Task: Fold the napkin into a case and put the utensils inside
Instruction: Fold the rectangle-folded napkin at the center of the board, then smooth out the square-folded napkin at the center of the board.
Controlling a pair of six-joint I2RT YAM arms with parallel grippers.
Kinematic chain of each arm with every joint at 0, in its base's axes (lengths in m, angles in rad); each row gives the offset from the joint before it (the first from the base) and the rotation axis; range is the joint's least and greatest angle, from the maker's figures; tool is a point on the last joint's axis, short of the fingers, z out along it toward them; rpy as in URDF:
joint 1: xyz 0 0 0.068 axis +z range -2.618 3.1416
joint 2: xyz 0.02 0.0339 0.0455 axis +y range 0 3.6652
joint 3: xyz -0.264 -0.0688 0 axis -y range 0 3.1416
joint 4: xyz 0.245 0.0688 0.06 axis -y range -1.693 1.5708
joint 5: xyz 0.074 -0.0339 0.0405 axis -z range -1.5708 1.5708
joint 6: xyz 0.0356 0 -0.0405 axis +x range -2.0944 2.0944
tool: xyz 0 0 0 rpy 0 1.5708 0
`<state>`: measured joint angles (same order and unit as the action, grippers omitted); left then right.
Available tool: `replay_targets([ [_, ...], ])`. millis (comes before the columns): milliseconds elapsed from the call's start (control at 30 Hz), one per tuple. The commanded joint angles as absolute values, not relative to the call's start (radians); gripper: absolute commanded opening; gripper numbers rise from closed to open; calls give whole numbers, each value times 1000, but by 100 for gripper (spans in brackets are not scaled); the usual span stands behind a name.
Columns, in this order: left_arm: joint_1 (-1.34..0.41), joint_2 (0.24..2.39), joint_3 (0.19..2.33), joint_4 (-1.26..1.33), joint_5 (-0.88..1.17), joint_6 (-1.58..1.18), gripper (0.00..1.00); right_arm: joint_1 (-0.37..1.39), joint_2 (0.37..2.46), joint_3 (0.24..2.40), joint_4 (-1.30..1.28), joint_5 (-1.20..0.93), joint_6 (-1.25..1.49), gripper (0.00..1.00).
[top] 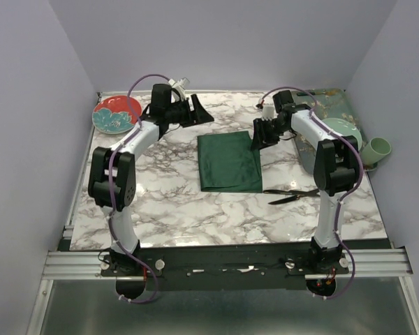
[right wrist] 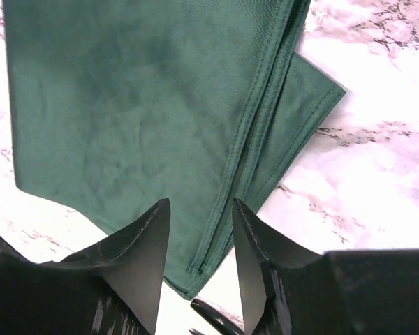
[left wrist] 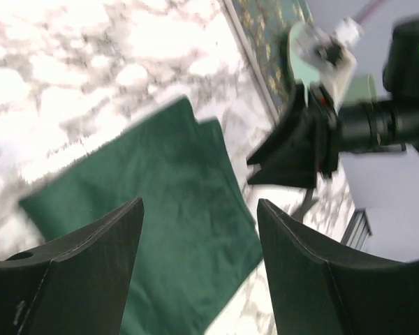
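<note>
Right gripper (right wrist: 200,204) hangs over the folded napkin (top: 228,162) on the worktop (top: 195,216), jaws half apart, empty; left gripper (left wrist: 199,202) has jaws wide, empty. Pinching only the top layer, I think, would undo the fold. Utensils (top: 293,195) lie beside it.

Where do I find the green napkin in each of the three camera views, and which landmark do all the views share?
Top external: the napkin lies flat at the middle of the marble table.
Left wrist: the napkin runs from left of centre to the bottom middle.
Right wrist: the napkin fills the upper left and centre.
Shared landmark: the white marble table around the napkin.
</note>
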<state>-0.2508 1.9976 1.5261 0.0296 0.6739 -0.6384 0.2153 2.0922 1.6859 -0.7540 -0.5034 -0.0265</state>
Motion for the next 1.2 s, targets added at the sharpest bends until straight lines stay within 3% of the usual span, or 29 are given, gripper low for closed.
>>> replay_targets([
  [0, -275, 1809, 1352, -107, 658, -423, 75, 222, 2138, 1704, -762, -463, -25, 48],
  [233, -276, 1681, 1192, -133, 693, -407, 75, 227, 2186, 1718, -759, -448, -14, 48],
  [633, -275, 1643, 1155, -152, 692, -417, 76, 233, 2235, 1730, -764, -433, -5, 47],
  [833, -275, 1643, 1155, -144, 692, -429, 76, 233, 2227, 1721, -781, -440, -3, 34],
  [1133, -275, 1643, 1146, -140, 687, -428, 76, 233, 2178, 1695, -807, -465, 32, 1],
  [1167, -275, 1643, 1144, -141, 687, -428, 76, 232, 2165, 1690, -813, -466, 35, 1],
])
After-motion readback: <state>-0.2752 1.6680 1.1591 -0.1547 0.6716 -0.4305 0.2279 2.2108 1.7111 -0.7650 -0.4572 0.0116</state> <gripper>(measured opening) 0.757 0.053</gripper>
